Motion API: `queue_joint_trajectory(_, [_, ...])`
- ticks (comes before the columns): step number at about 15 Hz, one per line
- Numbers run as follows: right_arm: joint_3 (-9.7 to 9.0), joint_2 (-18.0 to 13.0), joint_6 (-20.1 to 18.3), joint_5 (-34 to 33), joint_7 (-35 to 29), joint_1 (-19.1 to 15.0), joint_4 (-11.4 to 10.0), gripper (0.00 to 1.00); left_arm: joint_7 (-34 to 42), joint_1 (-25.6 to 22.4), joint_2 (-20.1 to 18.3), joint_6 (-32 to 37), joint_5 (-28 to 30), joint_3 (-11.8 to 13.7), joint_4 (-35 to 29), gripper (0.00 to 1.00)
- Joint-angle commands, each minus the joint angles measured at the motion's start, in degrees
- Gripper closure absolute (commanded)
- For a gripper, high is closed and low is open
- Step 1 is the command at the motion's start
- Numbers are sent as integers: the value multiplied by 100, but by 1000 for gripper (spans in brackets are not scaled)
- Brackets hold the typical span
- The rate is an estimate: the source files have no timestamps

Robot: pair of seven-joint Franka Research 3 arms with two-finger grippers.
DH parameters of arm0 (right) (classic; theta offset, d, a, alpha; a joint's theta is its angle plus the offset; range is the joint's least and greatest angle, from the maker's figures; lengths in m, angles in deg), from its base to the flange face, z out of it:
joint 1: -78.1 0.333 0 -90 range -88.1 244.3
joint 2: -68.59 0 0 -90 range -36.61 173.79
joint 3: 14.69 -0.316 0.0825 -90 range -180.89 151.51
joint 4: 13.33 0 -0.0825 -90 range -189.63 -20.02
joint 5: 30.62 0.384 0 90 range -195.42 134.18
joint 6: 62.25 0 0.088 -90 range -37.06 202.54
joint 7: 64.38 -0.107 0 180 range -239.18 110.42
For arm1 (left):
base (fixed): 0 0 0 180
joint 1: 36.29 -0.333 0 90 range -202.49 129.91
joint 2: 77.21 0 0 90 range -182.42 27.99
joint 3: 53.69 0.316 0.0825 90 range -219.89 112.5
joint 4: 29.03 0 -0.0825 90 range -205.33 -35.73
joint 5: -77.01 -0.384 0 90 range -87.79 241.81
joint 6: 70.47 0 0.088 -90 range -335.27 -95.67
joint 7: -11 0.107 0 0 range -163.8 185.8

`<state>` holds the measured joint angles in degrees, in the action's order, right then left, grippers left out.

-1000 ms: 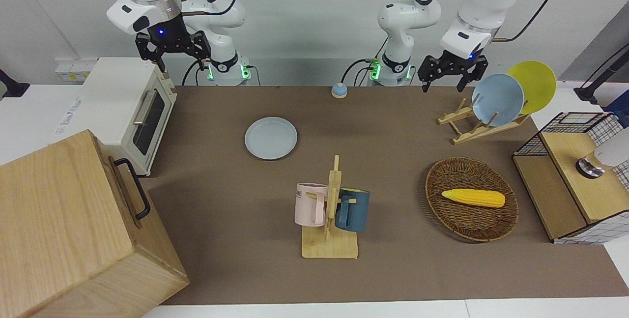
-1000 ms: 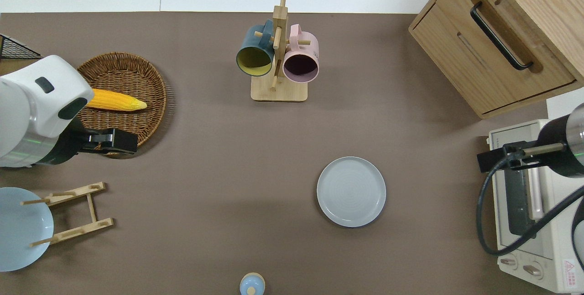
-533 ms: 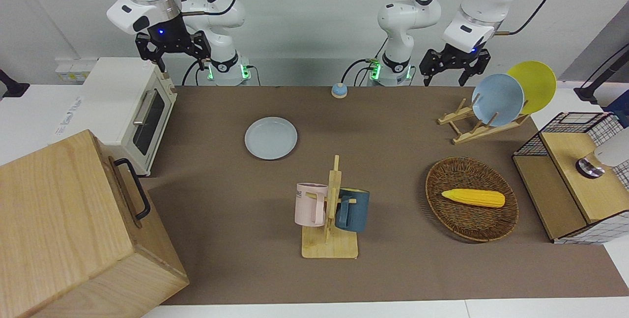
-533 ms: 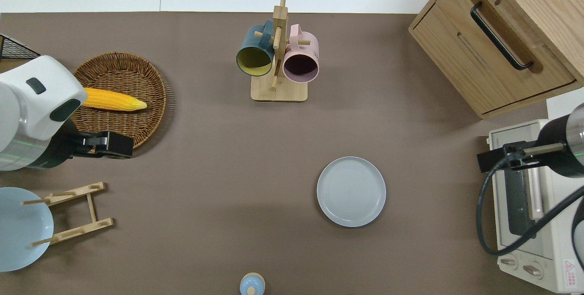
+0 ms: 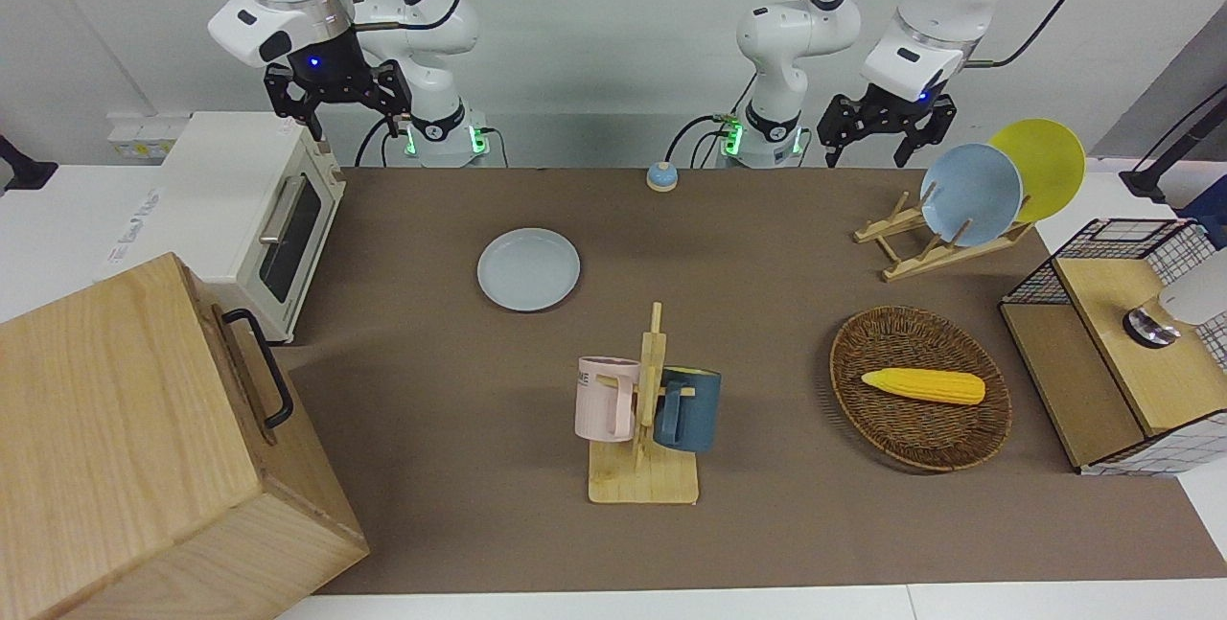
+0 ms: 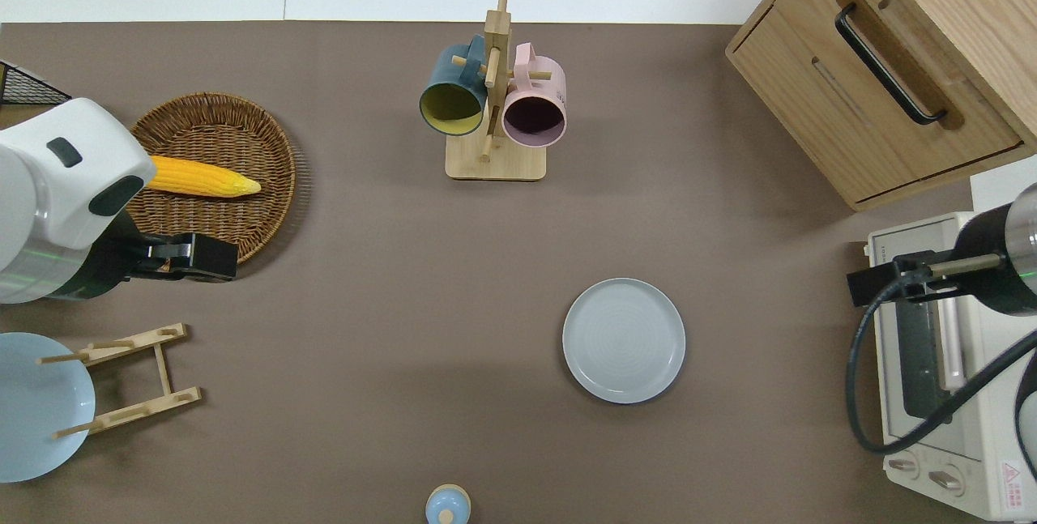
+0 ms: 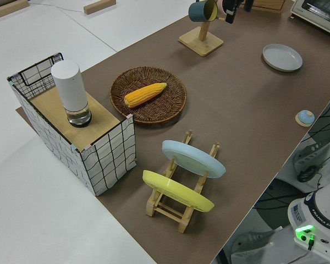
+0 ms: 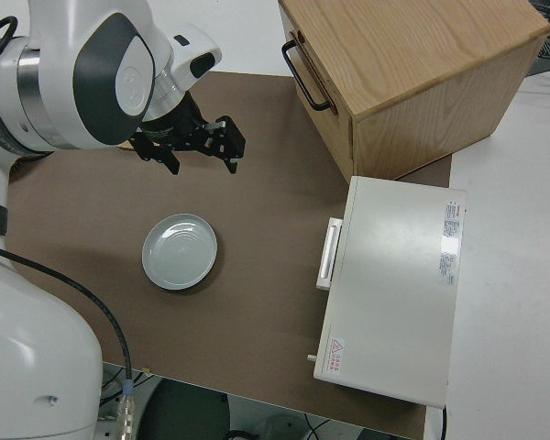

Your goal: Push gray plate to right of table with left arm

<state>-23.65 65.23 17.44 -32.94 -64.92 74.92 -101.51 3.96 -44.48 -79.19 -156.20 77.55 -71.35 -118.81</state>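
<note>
Three plates, two mugs, two racks, one basket, one corn cob

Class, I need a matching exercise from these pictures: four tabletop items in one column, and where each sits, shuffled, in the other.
Column 1:
1. gray plate
2. corn cob
3. pink mug
4. yellow plate

Column 2:
A. in the wicker basket
B. flat on the table
C. upright in the wooden plate rack
D. hanging on the wooden mug tree

Pairs: 1-B, 2-A, 3-D, 4-C
</note>
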Motion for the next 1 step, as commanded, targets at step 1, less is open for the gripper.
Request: queue_joint_trajectory(1, [0, -59, -33, 11, 46, -7, -24, 5, 36, -7, -4, 118, -71, 7, 83, 5])
